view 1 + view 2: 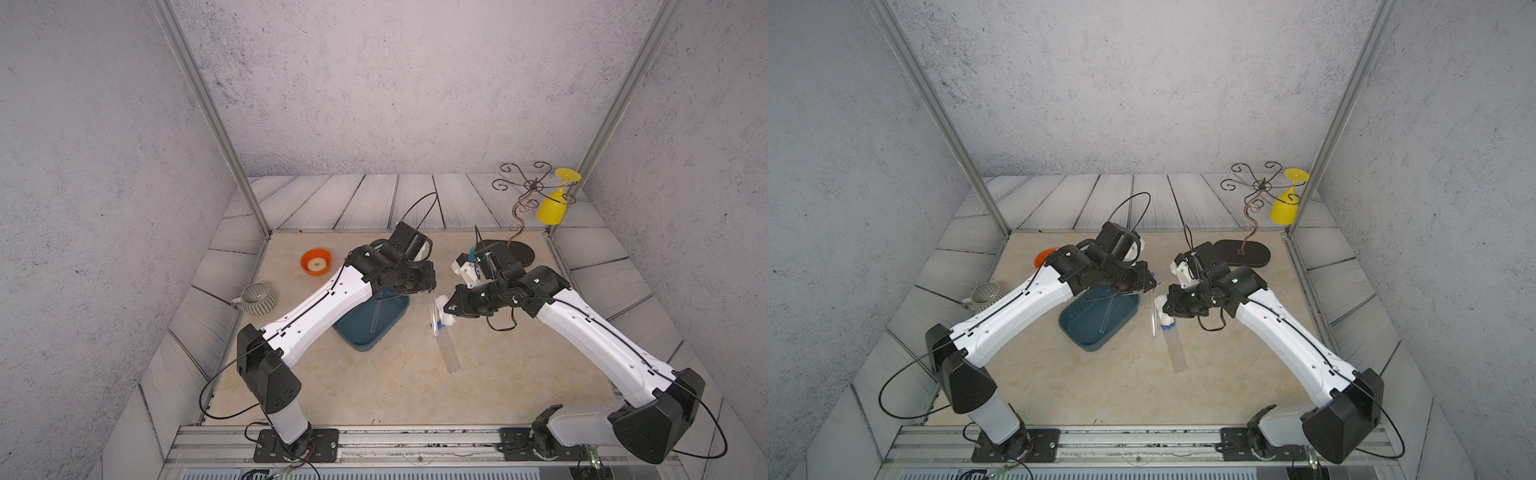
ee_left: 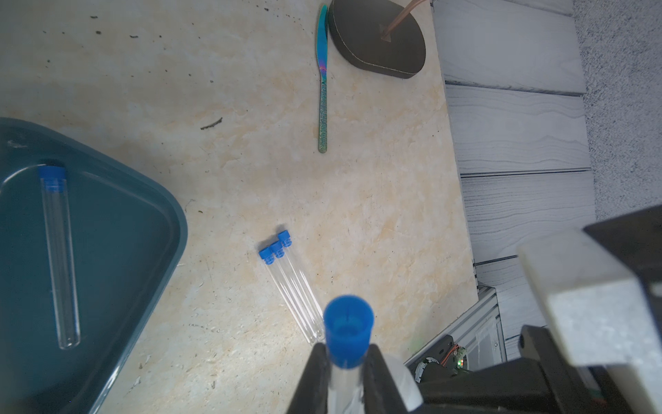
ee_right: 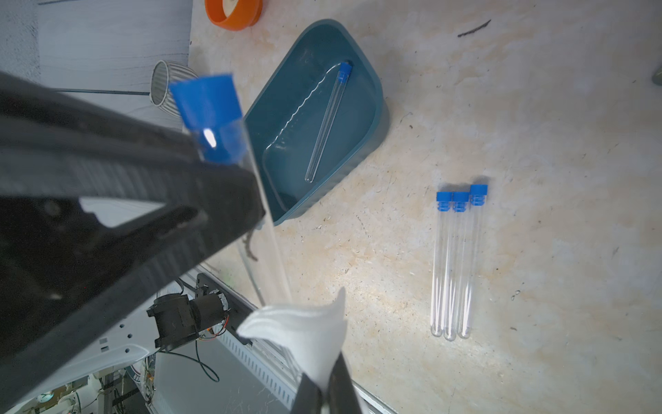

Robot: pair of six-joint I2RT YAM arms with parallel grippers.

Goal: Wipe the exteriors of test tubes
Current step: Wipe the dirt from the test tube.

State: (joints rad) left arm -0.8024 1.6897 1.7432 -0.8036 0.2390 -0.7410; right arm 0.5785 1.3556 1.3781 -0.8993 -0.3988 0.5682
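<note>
Top views. The left gripper [image 1: 430, 292] is clamped on a thin, clear held tube [image 1: 433, 316], which hangs near upright with its rounded end down over the mottled beige table [image 1: 374, 386]. The right gripper [image 1: 448, 309] pinches a white cloth [image 1: 442, 301] just beside that tube; I cannot tell whether they touch. Three tubes [image 1: 451, 353] lie flat on the table, side by side and touching. A fifth tube [image 1: 376, 316] lies in a dark teal tray [image 1: 361, 343], which the left forearm partly covers. Further left are an orange bowl [image 1: 316, 261] and a ribbed grey mug [image 1: 258, 298]. A yellow glass [image 1: 550, 208] hangs on a wire stand at the back right.

Left wrist. A blue cap [image 2: 348, 329] sits between black fingers [image 2: 315, 376]. An iridescent knife [image 2: 323, 82] lies beside a dark oval base [image 2: 379, 39].

Right wrist. The cloth [image 3: 304, 333] is soft and folded. The left gripper's black body blocks the view's left side.
</note>
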